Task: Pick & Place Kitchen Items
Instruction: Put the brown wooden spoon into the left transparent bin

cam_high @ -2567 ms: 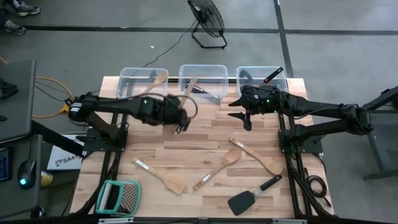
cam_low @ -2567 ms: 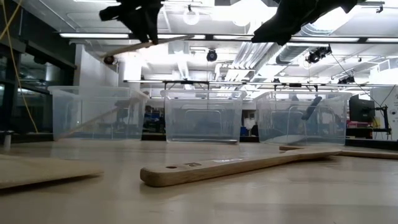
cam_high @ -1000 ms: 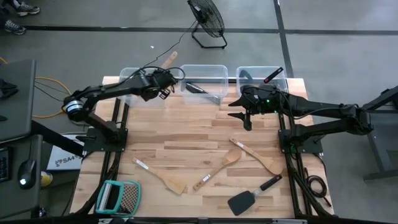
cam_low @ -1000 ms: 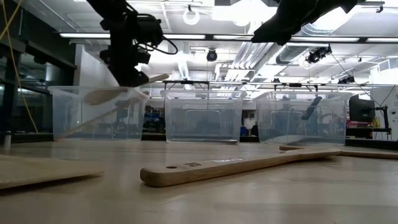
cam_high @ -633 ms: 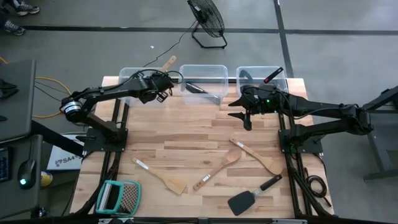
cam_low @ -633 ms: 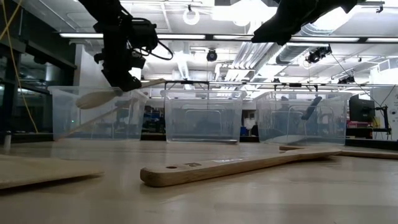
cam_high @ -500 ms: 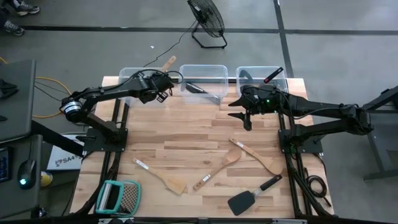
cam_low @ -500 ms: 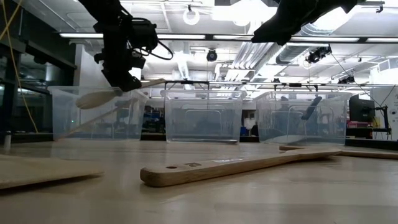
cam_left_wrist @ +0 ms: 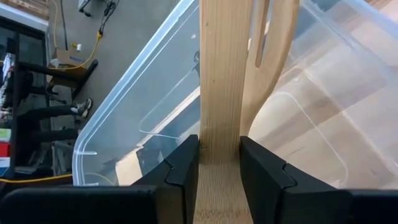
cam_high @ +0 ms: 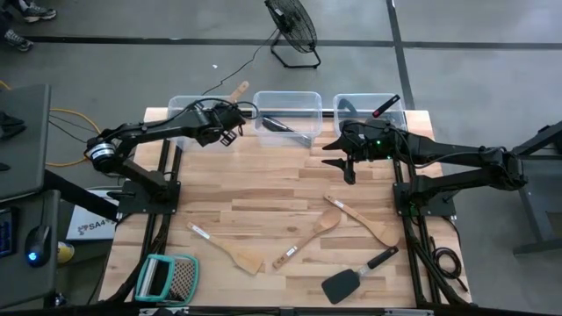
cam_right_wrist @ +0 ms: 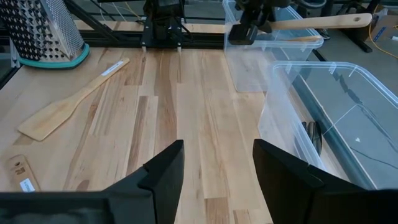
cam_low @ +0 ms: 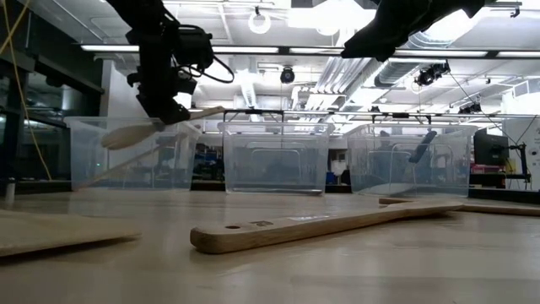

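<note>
My left gripper (cam_high: 218,125) is shut on a pale wooden utensil (cam_low: 198,113) above the left clear bin (cam_high: 186,112). The utensil's holed end (cam_high: 239,88) sticks out past the bin's far wall. Its wider end (cam_low: 126,135) hangs lower. A slotted wooden utensil (cam_left_wrist: 273,56) leans inside that bin. My right gripper (cam_high: 348,165) is open and empty above the table, in front of the right bin (cam_high: 369,112). More wooden utensils (cam_high: 307,237) and a black spatula (cam_high: 351,276) lie on the table's near half. My left gripper pinches the wooden utensil's flat shaft (cam_left_wrist: 219,140) by its two narrow edges, about mid-length, between its two fingers (cam_left_wrist: 183,171). The fingers point down and lie across the shaft. The utensil is lifted clear over the left bin, nearly level, with its wider end a little lower.
The middle bin (cam_high: 285,98) holds a black utensil (cam_high: 281,125). The right bin holds a black one with a red tip (cam_high: 384,106). A teal-framed grater (cam_high: 167,279) lies at the near left corner. Bare wood lies between the bins and the loose utensils.
My left gripper has gone toward the table's far side and down over the left bin with the wooden utensil, still shut on it. The utensil's wider end has dipped slightly toward the left bin. My right arm has kept still.
</note>
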Action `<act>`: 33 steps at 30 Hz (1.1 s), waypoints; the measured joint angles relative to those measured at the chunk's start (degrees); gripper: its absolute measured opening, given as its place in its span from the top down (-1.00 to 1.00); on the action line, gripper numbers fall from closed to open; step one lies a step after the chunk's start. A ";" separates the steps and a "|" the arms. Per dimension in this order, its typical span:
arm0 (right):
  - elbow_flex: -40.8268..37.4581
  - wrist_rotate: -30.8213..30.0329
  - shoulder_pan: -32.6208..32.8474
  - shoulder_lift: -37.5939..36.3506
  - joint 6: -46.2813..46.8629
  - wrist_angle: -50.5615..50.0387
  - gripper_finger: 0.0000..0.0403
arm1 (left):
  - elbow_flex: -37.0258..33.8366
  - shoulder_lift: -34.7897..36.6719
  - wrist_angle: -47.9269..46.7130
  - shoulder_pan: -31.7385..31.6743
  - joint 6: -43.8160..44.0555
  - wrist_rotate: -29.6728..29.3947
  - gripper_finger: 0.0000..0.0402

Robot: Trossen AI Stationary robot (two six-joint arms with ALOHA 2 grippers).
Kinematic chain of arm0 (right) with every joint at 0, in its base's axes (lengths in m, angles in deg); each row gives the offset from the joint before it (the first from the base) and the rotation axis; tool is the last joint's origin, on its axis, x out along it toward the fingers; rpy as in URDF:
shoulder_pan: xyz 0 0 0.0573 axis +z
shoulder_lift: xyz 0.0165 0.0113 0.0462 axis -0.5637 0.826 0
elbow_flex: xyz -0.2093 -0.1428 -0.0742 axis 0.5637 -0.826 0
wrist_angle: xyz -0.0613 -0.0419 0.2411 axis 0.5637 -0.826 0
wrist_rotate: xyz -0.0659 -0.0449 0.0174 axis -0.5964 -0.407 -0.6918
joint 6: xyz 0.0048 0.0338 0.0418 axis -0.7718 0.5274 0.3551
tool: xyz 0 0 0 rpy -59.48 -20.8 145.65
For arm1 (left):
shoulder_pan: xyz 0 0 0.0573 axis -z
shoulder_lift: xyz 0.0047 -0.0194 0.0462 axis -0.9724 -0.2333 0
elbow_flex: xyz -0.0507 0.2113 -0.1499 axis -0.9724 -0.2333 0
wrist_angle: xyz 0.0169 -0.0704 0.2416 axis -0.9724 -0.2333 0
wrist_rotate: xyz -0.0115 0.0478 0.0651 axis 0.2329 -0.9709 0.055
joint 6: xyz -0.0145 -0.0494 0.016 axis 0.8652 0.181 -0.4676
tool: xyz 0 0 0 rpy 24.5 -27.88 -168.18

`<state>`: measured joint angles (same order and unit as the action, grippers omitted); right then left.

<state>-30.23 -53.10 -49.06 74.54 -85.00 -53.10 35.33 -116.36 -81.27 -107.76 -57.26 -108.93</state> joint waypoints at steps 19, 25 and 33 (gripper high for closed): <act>0.00 0.00 0.00 0.00 0.00 -0.02 0.09 | 0.09 0.07 -4.82 -1.77 0.61 1.76 0.51; 0.00 0.00 0.00 0.01 0.00 -0.01 0.09 | 0.09 0.07 -4.91 -1.79 0.61 2.24 0.50; 0.00 0.00 0.02 0.02 0.00 0.00 0.09 | 0.07 0.02 -7.71 -1.78 0.14 7.25 0.50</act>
<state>-30.23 -53.10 -49.04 74.56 -85.00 -53.10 35.39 -116.34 -88.98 -109.53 -57.12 -101.68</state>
